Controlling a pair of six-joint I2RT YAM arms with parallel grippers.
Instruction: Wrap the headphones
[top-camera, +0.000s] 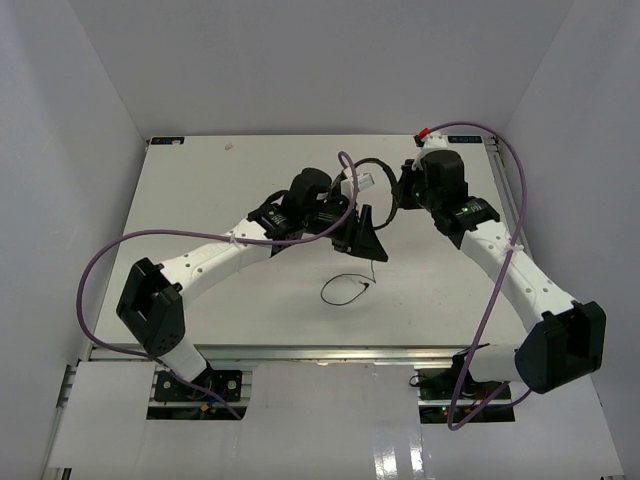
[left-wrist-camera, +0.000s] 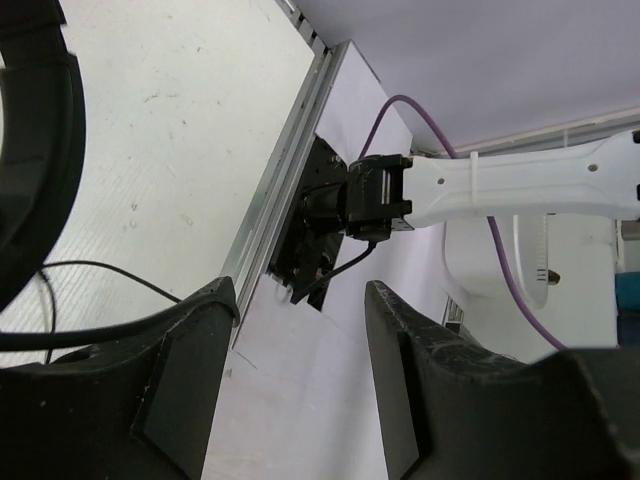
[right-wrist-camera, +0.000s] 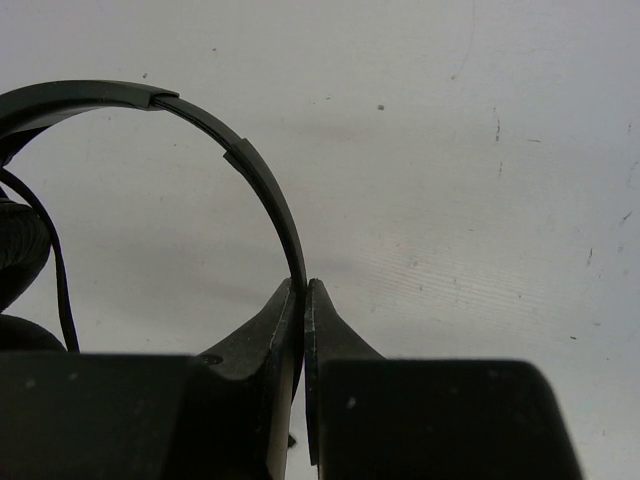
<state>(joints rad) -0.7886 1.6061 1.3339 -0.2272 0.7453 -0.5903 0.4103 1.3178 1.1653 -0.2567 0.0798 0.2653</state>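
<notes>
The right gripper (right-wrist-camera: 303, 285) is clamped on the thin headband of the headphones (right-wrist-camera: 262, 190), at upper centre of the top view. The left gripper (left-wrist-camera: 300, 295) has its fingers apart, holding nothing. The cable (top-camera: 323, 290) loops on the table (top-camera: 200, 180) just below.

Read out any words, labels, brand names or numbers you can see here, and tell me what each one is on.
None can be read in any view.
The headphones: no brand shows on the visible part.
The right arm: small pale patches on its joints, too small to read.
The white housing in the left wrist view: tiny dark marks, too blurred to read.
</notes>
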